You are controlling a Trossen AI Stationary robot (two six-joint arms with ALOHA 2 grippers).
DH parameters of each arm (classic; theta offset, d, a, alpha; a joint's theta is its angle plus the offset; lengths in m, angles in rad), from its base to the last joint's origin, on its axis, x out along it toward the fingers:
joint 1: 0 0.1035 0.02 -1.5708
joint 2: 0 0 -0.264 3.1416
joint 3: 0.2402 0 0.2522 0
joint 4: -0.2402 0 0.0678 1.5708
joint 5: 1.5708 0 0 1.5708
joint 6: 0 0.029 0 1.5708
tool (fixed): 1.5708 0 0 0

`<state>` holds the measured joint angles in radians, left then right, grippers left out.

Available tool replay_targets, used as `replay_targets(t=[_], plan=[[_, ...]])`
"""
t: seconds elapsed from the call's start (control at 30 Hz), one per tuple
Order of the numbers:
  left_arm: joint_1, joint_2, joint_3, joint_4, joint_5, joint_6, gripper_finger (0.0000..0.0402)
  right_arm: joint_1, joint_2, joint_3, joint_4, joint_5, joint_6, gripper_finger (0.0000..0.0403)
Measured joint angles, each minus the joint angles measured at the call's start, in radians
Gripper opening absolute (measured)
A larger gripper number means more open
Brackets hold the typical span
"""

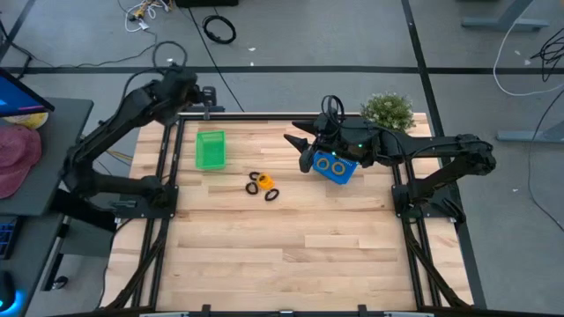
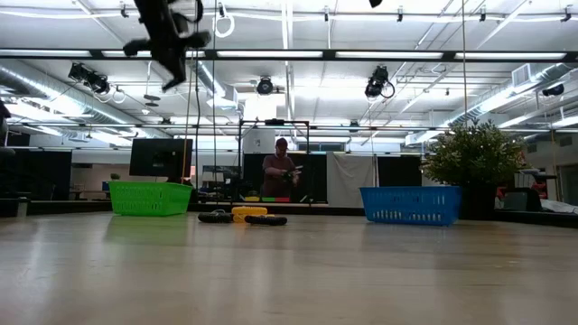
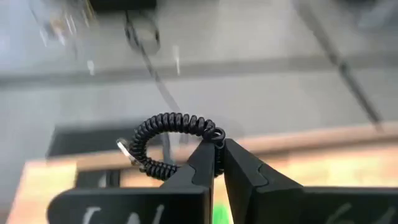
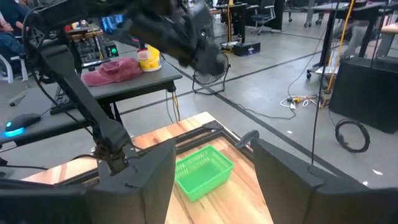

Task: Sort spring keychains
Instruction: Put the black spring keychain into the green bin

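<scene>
A black keychain hangs pinched in the left tool, raised high near the green basket; the right tool, jaws apart and empty, waits over the blue basket; four keychains, orange and black, lie unsorted mid-surface, so sorting looks barely begun; the blue basket holds two orange-yellow keychains, the green one looks empty.

Two dark, six-joint arms; the right arm shows a green light beside the blue basket; tapered black fingers.
</scene>
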<state>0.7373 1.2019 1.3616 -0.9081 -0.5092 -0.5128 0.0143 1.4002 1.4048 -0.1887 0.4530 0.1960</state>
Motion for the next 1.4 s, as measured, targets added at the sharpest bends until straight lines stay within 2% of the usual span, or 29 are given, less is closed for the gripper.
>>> replay_targets(t=[0.13,0.27,0.83,1.03,1.4], plan=[[0.048,0.072,-0.003,-0.145,0.155,-0.001,0.0023,0.000,0.000,0.000,-0.013,0.000,0.006,0.0217],[0.040,0.122,-0.057,-0.176,0.186,-0.012,0.0023,0.000,0.000,0.000,-0.018,0.000,0.006,0.0217],[0.035,0.155,-0.477,0.163,0.358,-0.183,0.0023,0.000,0.000,0.000,-0.018,0.000,0.008,0.0217],[0.035,0.155,-0.549,0.229,0.346,-0.183,0.0023,0.000,0.000,0.000,-0.018,0.000,0.008,0.0217],[0.035,0.228,-0.552,0.283,0.334,-0.118,0.0023,0.000,0.001,0.000,-0.018,0.000,0.010,0.0217]])
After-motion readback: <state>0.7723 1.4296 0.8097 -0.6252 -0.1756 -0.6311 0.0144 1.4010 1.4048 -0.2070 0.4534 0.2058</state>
